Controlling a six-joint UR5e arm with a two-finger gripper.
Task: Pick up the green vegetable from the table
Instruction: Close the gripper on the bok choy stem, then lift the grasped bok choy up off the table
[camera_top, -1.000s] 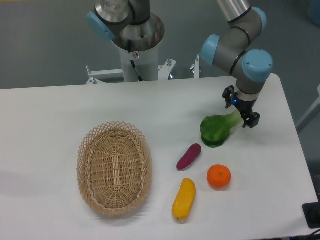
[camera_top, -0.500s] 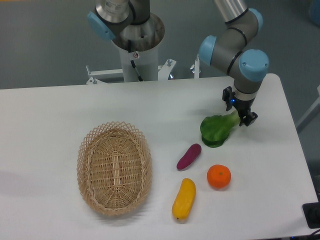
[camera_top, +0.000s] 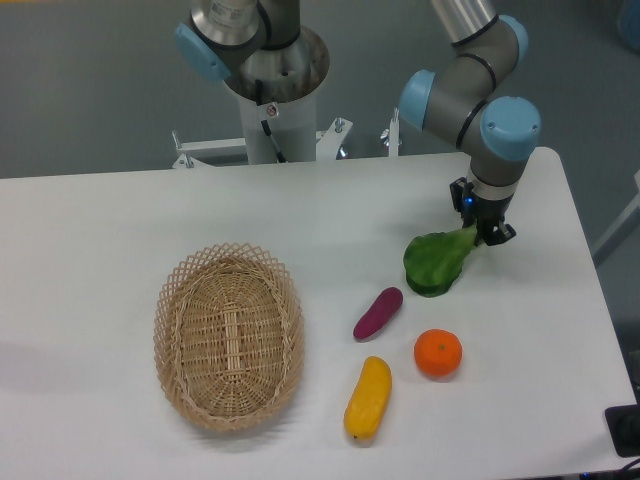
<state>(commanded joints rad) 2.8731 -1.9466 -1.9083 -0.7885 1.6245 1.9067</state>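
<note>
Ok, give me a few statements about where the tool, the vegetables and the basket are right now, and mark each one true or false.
1. The tool is closed on the pale stem of the dark green leafy vegetable. True.
2. The oval woven wicker basket holds the round orange fruit. False: the basket is empty and the orange lies on the flat white table, right of the yellow oblong fruit.
3. The small purple eggplant lies between the basket and the orange. True.
4. The green vegetable is left of the basket. False: it is to the right, near the table's right edge.
5. The yellow fruit is nearest the front edge. True.
</note>
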